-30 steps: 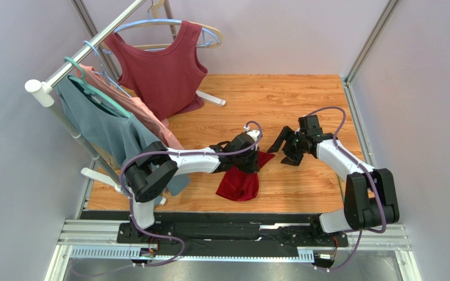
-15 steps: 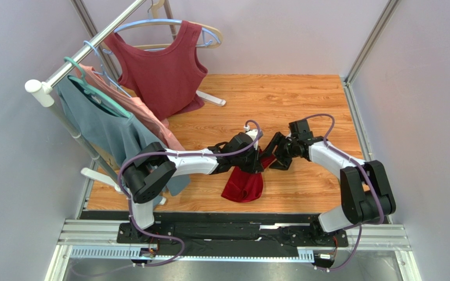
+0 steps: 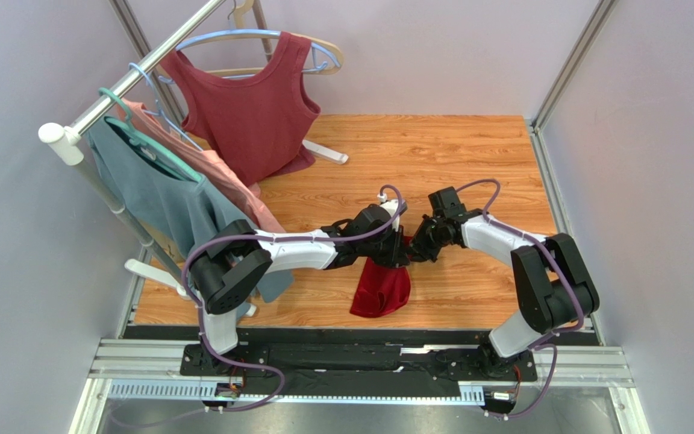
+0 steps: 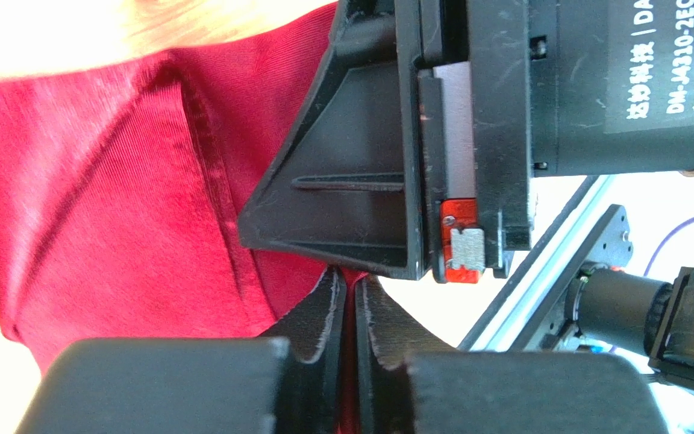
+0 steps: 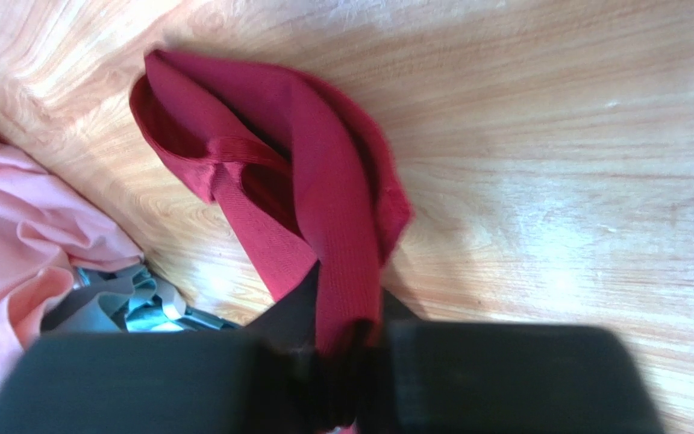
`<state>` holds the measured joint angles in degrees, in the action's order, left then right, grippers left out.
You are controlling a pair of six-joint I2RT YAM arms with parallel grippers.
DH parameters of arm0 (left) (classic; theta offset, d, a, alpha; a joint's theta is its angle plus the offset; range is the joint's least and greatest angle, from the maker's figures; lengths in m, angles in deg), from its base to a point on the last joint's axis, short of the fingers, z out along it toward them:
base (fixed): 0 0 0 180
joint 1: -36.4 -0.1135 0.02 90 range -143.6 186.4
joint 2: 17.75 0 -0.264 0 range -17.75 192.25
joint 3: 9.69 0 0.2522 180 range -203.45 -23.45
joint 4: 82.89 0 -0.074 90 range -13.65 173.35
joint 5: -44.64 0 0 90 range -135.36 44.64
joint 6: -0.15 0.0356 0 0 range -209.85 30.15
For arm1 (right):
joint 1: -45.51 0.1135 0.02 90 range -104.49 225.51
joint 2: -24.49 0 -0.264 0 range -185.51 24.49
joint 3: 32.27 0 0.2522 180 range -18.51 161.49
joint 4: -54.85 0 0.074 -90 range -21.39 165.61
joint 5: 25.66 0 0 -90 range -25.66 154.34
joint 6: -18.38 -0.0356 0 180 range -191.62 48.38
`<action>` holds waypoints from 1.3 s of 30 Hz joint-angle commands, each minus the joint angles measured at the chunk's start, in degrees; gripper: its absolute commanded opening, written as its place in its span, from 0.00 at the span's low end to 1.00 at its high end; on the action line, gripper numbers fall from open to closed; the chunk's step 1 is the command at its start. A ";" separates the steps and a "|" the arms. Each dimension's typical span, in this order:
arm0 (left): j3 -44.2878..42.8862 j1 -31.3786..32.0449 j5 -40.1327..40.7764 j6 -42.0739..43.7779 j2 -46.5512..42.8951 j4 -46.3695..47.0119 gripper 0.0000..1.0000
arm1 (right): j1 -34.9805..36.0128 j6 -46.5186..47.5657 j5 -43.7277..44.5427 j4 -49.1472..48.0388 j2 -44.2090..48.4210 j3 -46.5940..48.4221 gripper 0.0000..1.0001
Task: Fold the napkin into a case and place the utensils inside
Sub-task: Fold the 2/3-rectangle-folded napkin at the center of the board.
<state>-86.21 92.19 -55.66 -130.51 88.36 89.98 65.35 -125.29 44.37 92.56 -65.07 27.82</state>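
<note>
**A:** Where is the napkin (image 3: 382, 289)?
**B:** Bunched at the middle of the table (image 3: 468, 154), trailing from both grippers toward the near edge.
**A:** And the right gripper (image 3: 418, 250)?
**B:** Clenched on a strip of it.
**A:** The left gripper (image 3: 396, 256)?
**B:** Its fingers (image 4: 323, 312) nearly touch, with red between them. It seems pinched on the cloth, though that view is crowded.

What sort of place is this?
Likely a robot test booth: a left arm and right arm at a wood-look table, a clothes rack with hanging tops, plain walls in metal framing.
</note>
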 commanded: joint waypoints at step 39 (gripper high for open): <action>-0.16 4.76 8.44 8.05 -3.71 7.62 0.99 | 5.83 11.93 33.16 37.58 -19.07 34.53 0.00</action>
<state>-82.10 93.21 -53.13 -125.94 85.40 97.33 71.07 -108.99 76.48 127.02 -84.74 59.34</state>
